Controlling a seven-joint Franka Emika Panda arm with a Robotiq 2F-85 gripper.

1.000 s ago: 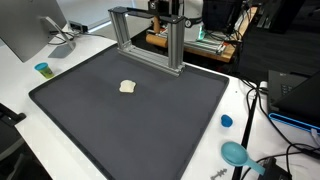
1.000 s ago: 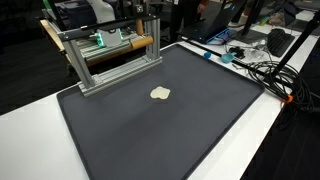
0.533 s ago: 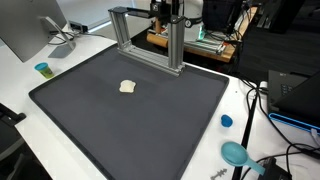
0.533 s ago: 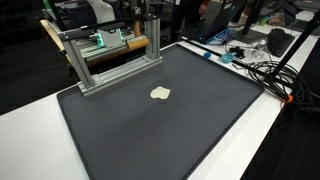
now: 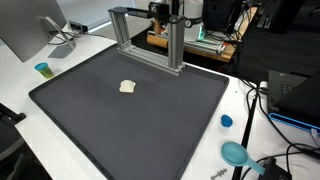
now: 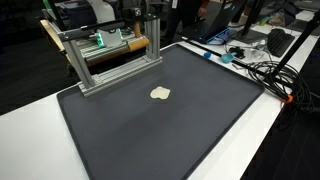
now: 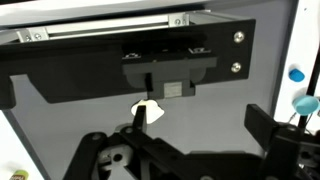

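Note:
A small cream-coloured piece lies alone on the dark grey mat, and it shows in both exterior views. In the wrist view my gripper comes in from the bottom, high above the mat, with its jaws wide apart and nothing between them. The cream piece appears just beside the left fingertip, far below it. In neither exterior view can I make out the gripper itself.
An aluminium frame stands at the mat's far edge. A teal cup, a blue cap and a teal scoop sit on the white table. A monitor and cables border the mat.
A dark part behind the top of the frame has shifted slightly. The cream piece lies where it was.

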